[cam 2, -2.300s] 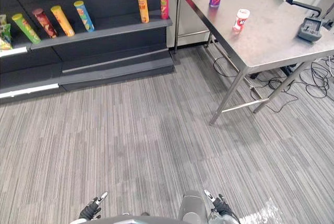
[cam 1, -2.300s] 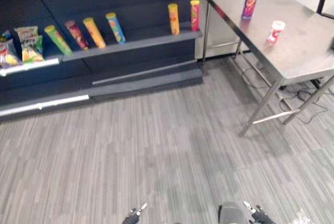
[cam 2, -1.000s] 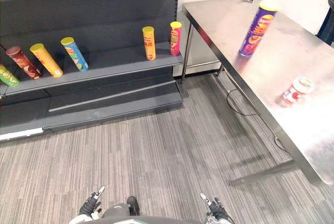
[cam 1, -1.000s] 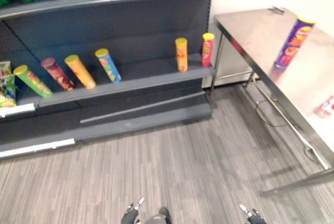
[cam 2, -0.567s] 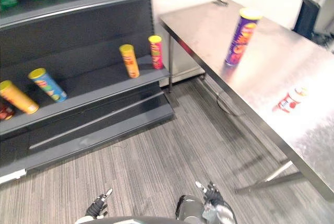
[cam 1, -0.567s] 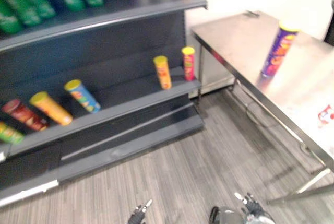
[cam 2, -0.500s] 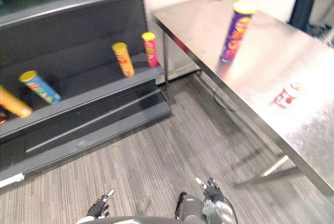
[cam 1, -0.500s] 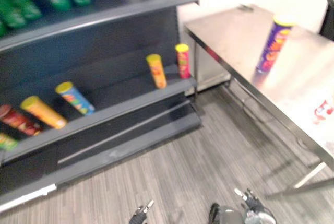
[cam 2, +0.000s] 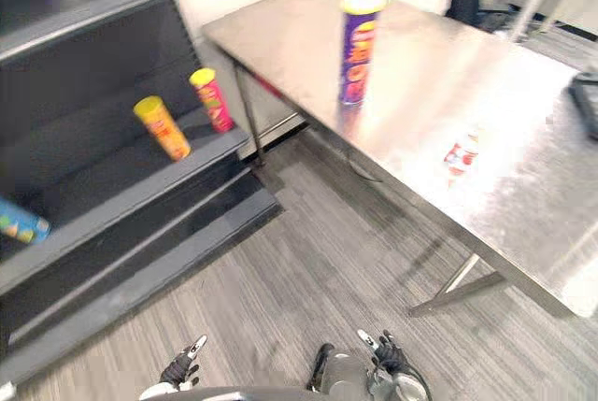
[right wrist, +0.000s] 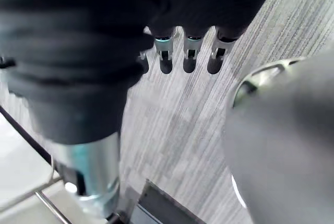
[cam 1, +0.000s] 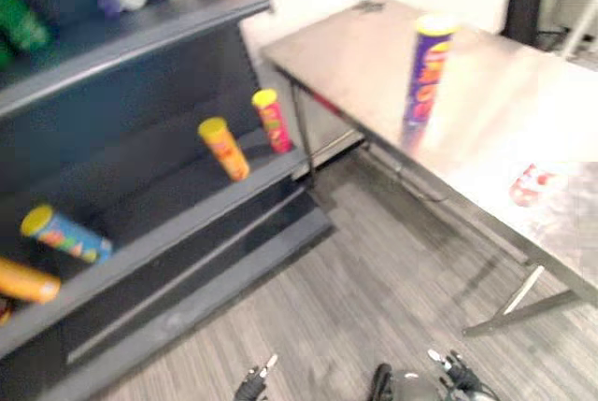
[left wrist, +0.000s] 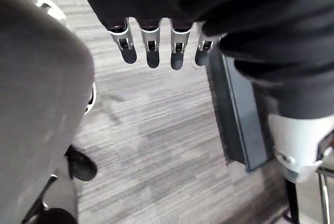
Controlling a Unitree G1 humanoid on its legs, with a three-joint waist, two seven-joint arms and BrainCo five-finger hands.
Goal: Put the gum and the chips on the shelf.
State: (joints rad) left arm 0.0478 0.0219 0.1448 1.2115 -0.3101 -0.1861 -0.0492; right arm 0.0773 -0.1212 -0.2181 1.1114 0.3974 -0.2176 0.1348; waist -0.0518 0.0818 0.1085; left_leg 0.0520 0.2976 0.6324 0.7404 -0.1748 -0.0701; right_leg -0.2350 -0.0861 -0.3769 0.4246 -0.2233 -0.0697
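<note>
Silver fingers with dark tips hang down from the left hand (left wrist: 150, 45). They are straight and loose, so this hand is open, with grey stripy floor (left wrist: 156, 130) under it. The right hand (right wrist: 189, 57) looks the same: its fingers point down at the floor, straight, so it is open too. Seen from the head, both hands sit low at the front, close to the robot and well apart from the table and the shelf. Past the right hand stands a shiny metal table (cam 2: 523, 214) on thin legs. The gum (cam 2: 462, 155), a small white and red tub, stands on the table top, on the side nearer the robot. The chips (cam 2: 356, 46), a tall purple can with a yellow lid, stand upright on the same table, farther back and well apart from the gum. To the left of the table is the dark grey shelf (cam 1: 177, 219), with its end just beside the table's corner. An orange can (cam 1: 224, 149) and a pink can (cam 1: 272, 121) lean on the shelf board, close together near the table end. A blue can (cam 1: 64, 235) lies tilted farther left on the same board. Higher up, a top shelf (cam 1: 140, 32) holds a few things too blurry to tell. A dark chair (cam 1: 521, 4) stands behind the table.
</note>
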